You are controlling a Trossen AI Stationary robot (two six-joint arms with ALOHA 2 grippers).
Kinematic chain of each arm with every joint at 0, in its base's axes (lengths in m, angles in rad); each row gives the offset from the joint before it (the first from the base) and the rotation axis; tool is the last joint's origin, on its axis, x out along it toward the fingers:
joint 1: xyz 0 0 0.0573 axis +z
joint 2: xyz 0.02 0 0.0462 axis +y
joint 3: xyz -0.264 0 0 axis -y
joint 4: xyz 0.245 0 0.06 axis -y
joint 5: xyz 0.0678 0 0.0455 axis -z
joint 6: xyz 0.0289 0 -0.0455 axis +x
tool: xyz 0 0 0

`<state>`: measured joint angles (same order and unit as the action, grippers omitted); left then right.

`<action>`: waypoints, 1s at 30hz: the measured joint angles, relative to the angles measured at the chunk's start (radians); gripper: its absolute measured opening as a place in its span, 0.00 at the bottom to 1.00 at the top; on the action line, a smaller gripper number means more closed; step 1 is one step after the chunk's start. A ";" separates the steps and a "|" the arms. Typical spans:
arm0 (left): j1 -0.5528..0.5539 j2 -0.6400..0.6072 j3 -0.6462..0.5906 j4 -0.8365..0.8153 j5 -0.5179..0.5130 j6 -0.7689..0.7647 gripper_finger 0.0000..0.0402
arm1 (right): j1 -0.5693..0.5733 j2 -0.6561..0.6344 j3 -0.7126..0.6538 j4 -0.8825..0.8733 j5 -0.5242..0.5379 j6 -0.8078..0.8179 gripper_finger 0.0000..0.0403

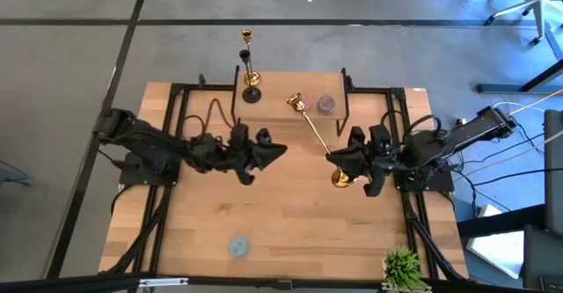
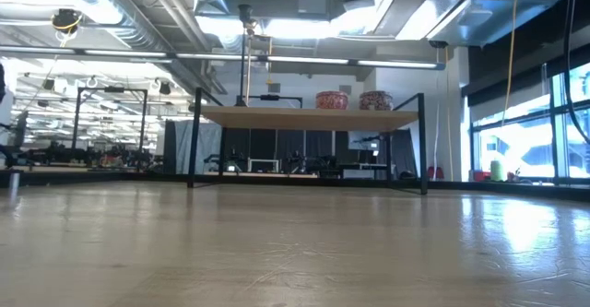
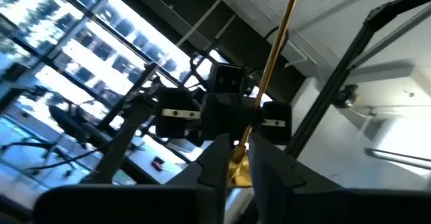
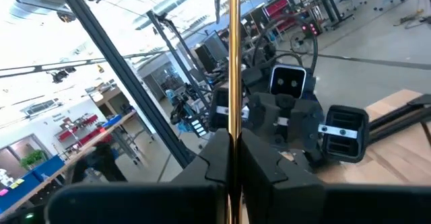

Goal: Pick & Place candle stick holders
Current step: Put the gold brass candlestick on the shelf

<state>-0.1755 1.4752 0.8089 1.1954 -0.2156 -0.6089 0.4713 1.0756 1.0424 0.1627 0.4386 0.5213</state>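
The right pincer (image 1: 345,172) pinches a candlestick (image 1: 315,133) at three o'clock, tilted toward the shelf (image 1: 290,99); it should hold it steady while the left pincer (image 1: 271,150), nearly pressed together, opens and comes in to take the stem.

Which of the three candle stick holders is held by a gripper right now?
The tilted candle stick holder on the right: the right gripper is shut on its stem near the base. The other two holders stand upright on the raised shelf, untouched.
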 joint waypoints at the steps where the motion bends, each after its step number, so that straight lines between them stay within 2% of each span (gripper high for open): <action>1: 0.011 0.019 0.023 -0.001 0.023 -0.016 0.16 | 0.000 0.000 0.000 -0.008 0.004 0.006 0.05; 5: 0.044 0.086 0.114 -0.002 0.105 -0.040 0.28 | 0.000 0.000 0.000 -0.034 0.011 0.018 0.05; 10: 0.066 0.141 0.210 -0.032 0.115 -0.033 0.37 | 0.000 0.000 0.000 -0.053 0.022 0.022 0.05; 22: 0.093 0.230 0.390 -0.124 0.205 -0.007 0.36 | 0.000 0.001 0.000 -0.063 0.026 0.024 0.05; 30: 0.093 0.231 0.423 -0.132 0.211 0.010 0.36 | -0.001 0.001 0.000 -0.093 0.041 0.046 0.05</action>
<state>-0.0830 1.7061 1.2319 1.0635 -0.0041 -0.5986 0.4706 1.0767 1.0420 0.0693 0.4799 0.5677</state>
